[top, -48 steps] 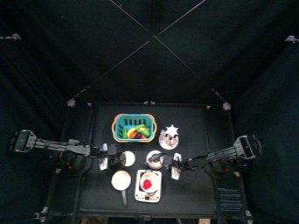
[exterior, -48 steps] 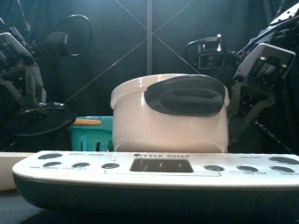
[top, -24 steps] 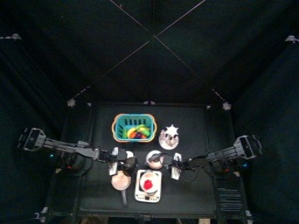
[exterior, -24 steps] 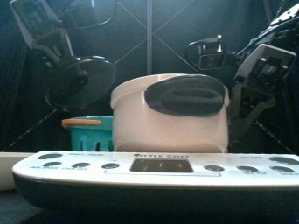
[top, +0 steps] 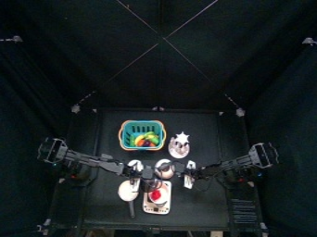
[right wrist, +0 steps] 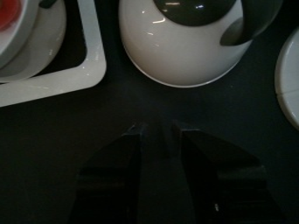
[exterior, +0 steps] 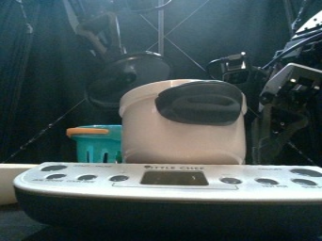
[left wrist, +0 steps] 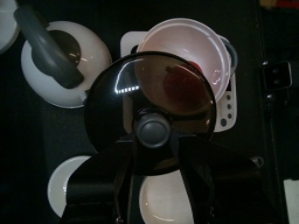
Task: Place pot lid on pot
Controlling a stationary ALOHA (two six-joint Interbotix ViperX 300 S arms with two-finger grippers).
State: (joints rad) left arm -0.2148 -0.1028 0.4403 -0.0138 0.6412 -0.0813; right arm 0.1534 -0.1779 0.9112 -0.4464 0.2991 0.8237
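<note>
While nearest the front edge sits a white control panel (exterior: 161, 179), just behind it a white pot (exterior: 183, 118) with a dark handle. Above and left of the pot — pot lid (exterior: 130, 77), dark glass, lifted off the table, tilted, clamped by its knob in the left gripper (left wrist: 152, 131). Right gripper (right wrist: 156, 133) low beside the pot's right side, jaws close together, nothing between them. Farther back, teal basket (top: 144, 136) of fruit.
</note>
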